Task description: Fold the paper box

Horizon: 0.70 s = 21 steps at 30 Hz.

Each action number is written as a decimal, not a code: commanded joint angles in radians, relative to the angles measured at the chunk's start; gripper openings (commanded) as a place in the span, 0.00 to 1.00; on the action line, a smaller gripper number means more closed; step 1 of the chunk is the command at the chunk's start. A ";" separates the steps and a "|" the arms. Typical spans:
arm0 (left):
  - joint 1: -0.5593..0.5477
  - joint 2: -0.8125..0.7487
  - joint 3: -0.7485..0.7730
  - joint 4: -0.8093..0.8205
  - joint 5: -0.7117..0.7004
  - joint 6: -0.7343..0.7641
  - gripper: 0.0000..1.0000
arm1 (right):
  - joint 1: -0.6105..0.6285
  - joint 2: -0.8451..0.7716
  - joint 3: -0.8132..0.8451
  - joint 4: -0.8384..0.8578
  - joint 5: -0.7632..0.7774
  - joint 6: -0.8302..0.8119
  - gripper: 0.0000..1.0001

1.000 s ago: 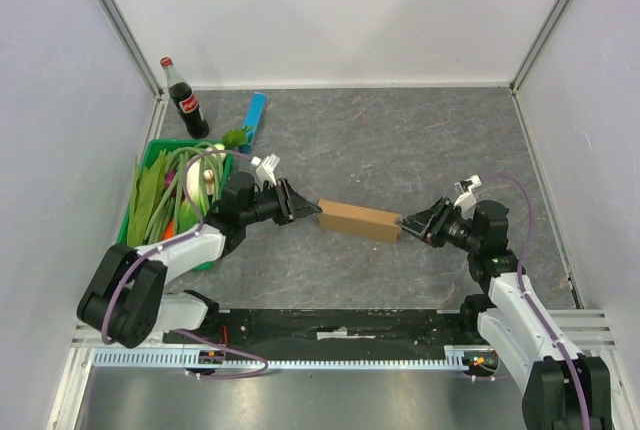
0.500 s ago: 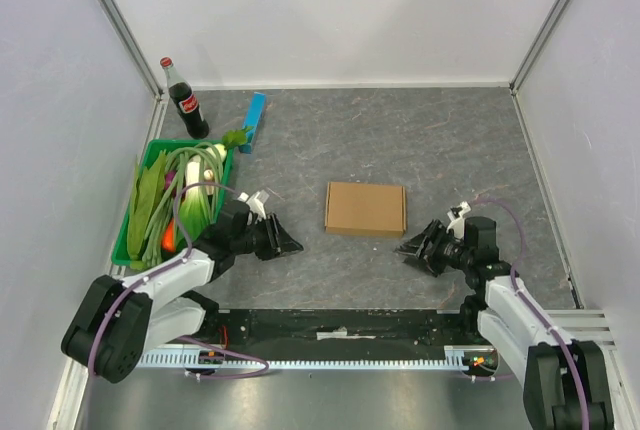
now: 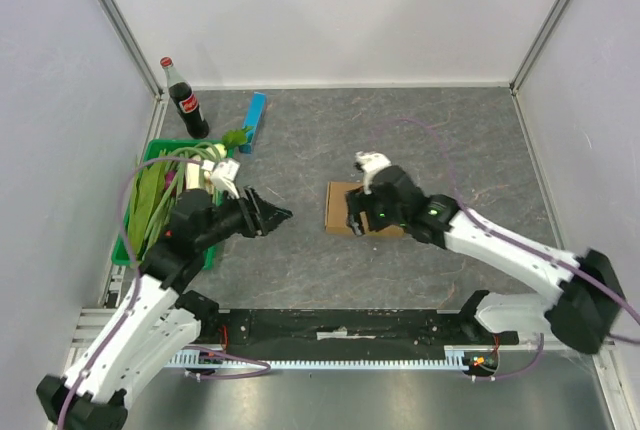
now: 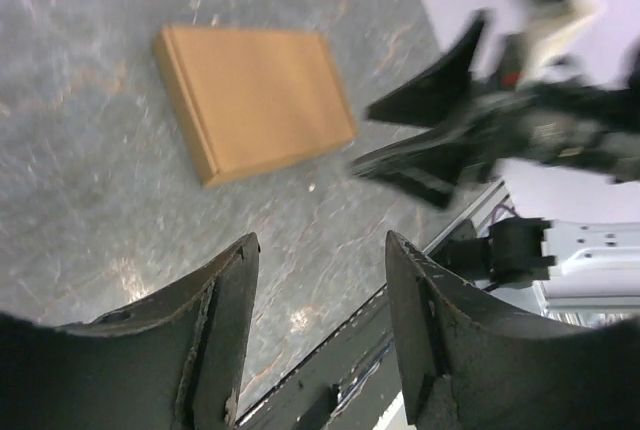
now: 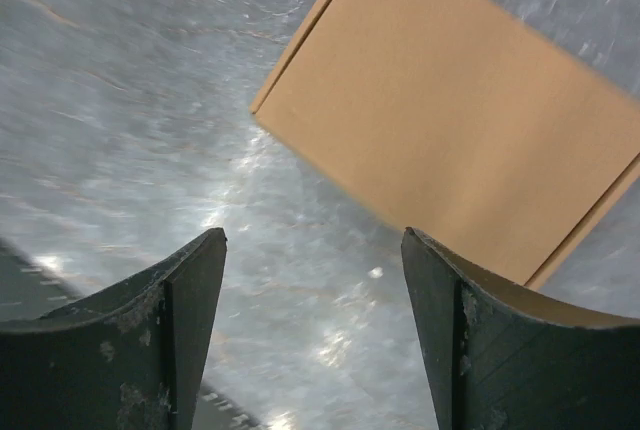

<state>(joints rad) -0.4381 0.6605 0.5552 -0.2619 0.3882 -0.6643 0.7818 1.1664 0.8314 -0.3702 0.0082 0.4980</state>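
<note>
**Counter** (image 3: 420, 140): grey, marbled surface walled in by pale panels.

**Green crate** (image 3: 153, 150): stands at the counter's left edge and is filled with leeks (image 3: 185, 165) and other greens.

**Paper box** (image 3: 336, 208): lies flat near the middle of the counter. It is a plain brown cardboard rectangle, closed into a shallow slab. The left wrist view (image 4: 255, 100) shows a narrow folded side wall along two edges. The right wrist view (image 5: 460, 140) shows a smooth, unprinted top face. No writing or marks appear on it.

**Bottle** (image 3: 186, 105): upright in the far left corner behind the crate, with dark contents, a red cap and a red label. Its white script is too small to read.

**Blue bar** (image 3: 254, 120): slim, lying aslant just beside the crate's far corner.

**Right claw** (image 3: 356, 218): fingers spread and holding nothing. It is placed over the box's left end, and contact cannot be judged.

**Left claw** (image 3: 272, 218): fingers likewise spread and empty. It sits between crate and box, apart from both.
</note>
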 commanded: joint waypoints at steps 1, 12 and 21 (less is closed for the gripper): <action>0.004 -0.111 0.150 -0.190 -0.109 0.103 0.61 | 0.199 0.256 0.155 -0.188 0.400 -0.403 0.78; 0.004 -0.256 0.207 -0.290 -0.147 0.137 0.62 | 0.356 0.389 0.068 -0.023 0.654 -0.710 0.68; 0.004 -0.272 0.203 -0.284 -0.121 0.149 0.63 | 0.338 0.516 0.005 0.106 0.710 -0.794 0.53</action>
<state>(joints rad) -0.4381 0.4019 0.7395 -0.5457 0.2626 -0.5697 1.1332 1.6604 0.8650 -0.3702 0.6502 -0.2214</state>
